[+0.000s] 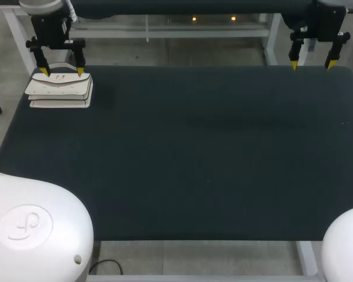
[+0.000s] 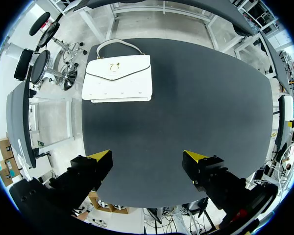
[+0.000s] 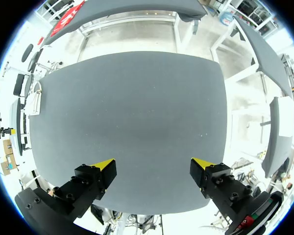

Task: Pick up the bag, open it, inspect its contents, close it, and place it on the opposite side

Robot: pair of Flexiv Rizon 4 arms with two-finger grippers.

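Cream-white flap handbag [image 1: 60, 89] lies flat at the 10 o'clock corner of the dark matte surface [image 1: 194, 153]; both grippers are empty.

Head view: the left gripper [image 1: 63, 71] hangs over the bag's far edge by the looped handle. Its yellow tips are spread wide and nothing is between them. Left wrist view: the bag [image 2: 118, 78] sits ahead of the left gripper [image 2: 152, 159] and apart from it. The bag is flap-side up with its gold clasp centred, and the handle arches toward the surface's edge. The right gripper [image 1: 311, 64] is at the 2 o'clock corner, over the far rim of the surface, fingers wide apart and holding nothing. Right wrist view: only bare surface lies ahead of that gripper [image 3: 153, 165]. The bag [image 3: 36, 98] shows as a thin white sliver at the opposite edge, well apart.
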